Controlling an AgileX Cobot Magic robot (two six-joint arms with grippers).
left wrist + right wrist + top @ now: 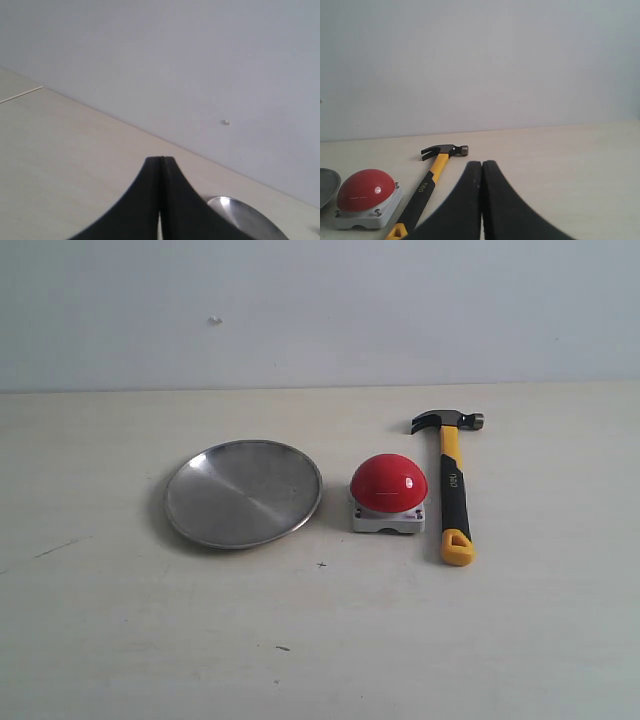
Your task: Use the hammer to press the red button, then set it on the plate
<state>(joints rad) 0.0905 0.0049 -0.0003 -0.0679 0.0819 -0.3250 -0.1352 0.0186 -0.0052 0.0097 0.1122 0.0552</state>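
The yellow-and-black-handled claw hammer (455,485) lay flat on the pale table (320,640), just right of the glossy red dome button (389,483), the round steel plate (243,493) farther left. I saw the left gripper (161,161) and right gripper (482,163) both pressed together, empty.

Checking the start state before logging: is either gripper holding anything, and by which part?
Nothing is held. The left gripper and the right gripper are both shut and empty; the yellow-and-black claw hammer lies untouched.

The hammer (455,490) lies just right of the red button (388,483), with only a narrow gap between them. The table (560,540) is open to its right and nearer.
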